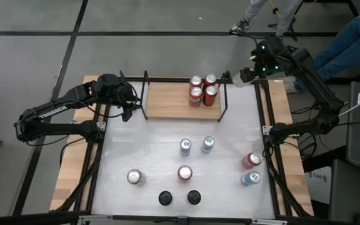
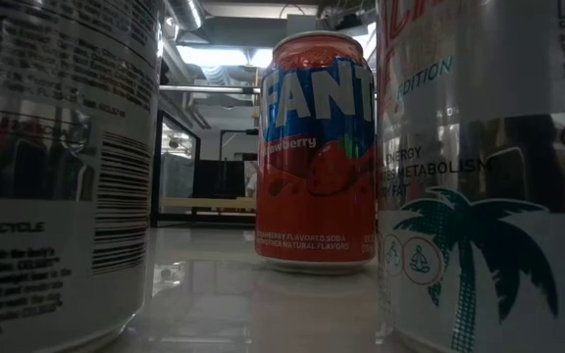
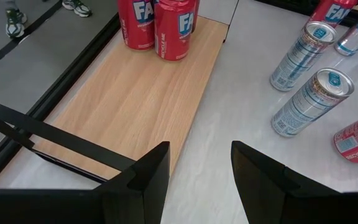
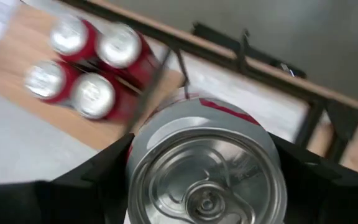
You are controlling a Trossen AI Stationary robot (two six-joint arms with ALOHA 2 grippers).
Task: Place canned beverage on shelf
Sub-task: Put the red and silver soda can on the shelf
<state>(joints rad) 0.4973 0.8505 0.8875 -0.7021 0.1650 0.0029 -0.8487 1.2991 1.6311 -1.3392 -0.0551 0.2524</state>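
Clamped around a canned beverage (image 4: 207, 167), my right gripper (image 4: 204, 168) hung above the shelf's (image 1: 167, 103) right end, just past its black end rods and near the table's far right corner; one dark finger (image 4: 98, 180) pressed each side of the can's wall and the silver lid with its pull tab faced up at my wrist. Four red cans (image 1: 202, 89) already stood in a tight cluster at the right end of the light-wood board, leaving the rest of it bare. I judged the can a stiff but thin-walled cylinder, smooth and likely slippery, apt to dent under hard squeezing, and fairly heavy if full, which I could not tell. Holding it across the middle of the wall, below the rim, seemed the right place, since that kept it upright and the base free to land flat. My left gripper (image 3: 197, 180) waited with its fingers partly open by the shelf's left end. Other cans stood well apart on the white tabletop (image 1: 155, 147), among them two slim silver-blue ones (image 1: 196, 145) near the middle and a red one (image 1: 184, 173) nearer the front edge.
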